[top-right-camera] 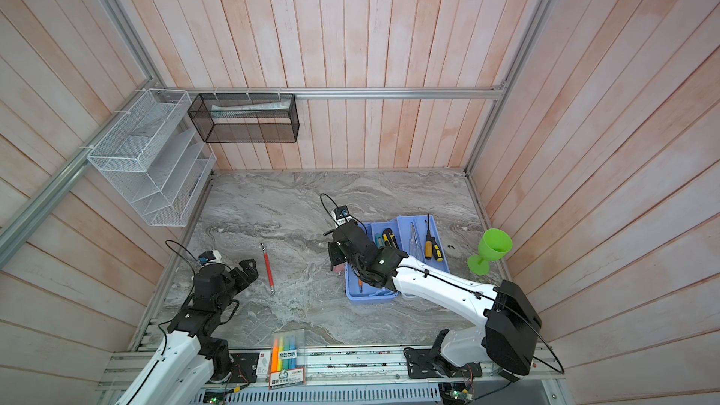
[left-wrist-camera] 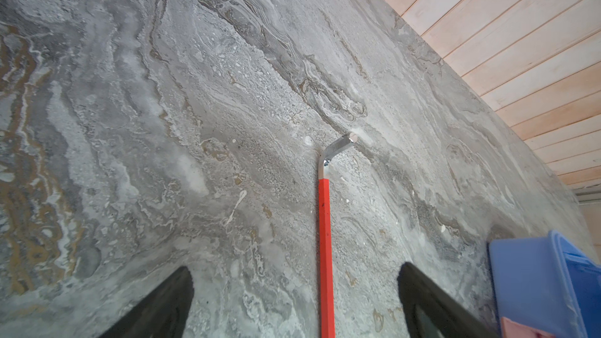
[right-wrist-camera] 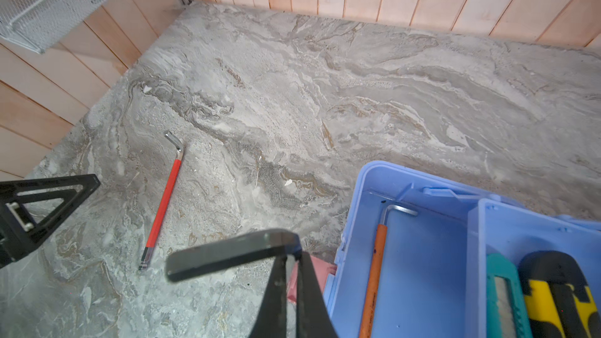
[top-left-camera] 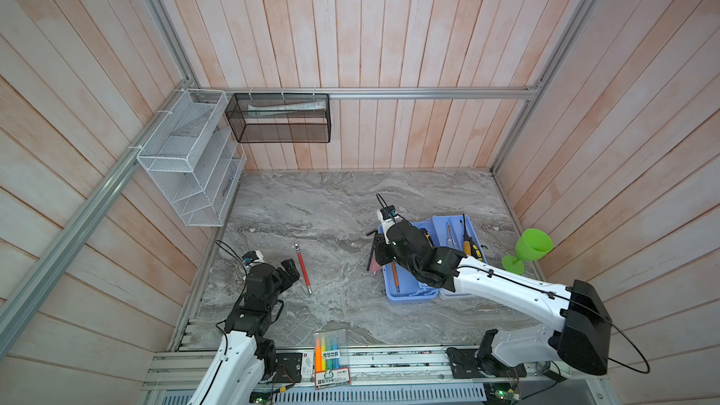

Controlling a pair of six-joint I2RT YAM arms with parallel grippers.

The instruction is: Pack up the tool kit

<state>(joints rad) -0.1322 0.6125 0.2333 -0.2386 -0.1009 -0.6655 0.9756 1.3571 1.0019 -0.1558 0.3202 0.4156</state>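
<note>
On your left, the left claw (top-left-camera: 291, 271) hangs low over the desk (top-left-camera: 311, 208) with its jaws spread wide and nothing between them. Its wrist view shows you the red hex key (left-wrist-camera: 325, 238) lying flat on the desk, in line between the two fingers (left-wrist-camera: 156, 307) and touching neither. In both top views the key lies just right of that claw. Further right, at the desk's front edge, the pen pack (top-left-camera: 330, 356) lies well apart from the tools. Next you meet the right claw (right-wrist-camera: 291, 256), pinched shut on a slim black tool (right-wrist-camera: 227, 255), too blurred in the wrist view to name. It hovers at the left edge of the blue base (top-left-camera: 405, 298), above a pink piece (right-wrist-camera: 312, 271) just beside that edge. The base sits open on the right half of the desk. An orange hex key (right-wrist-camera: 374, 271) lies on its floor at the left. The tray (top-right-camera: 405, 222) fills its right part and holds a teal knife (top-right-camera: 380, 241), a yellow-and-black knife (top-right-camera: 390, 237), a clear screwdriver (top-right-camera: 413, 243) and two yellow-handled screwdrivers (top-right-camera: 428, 249). At the far right a green goblet (top-left-camera: 532, 245) stands near the wall.
</note>
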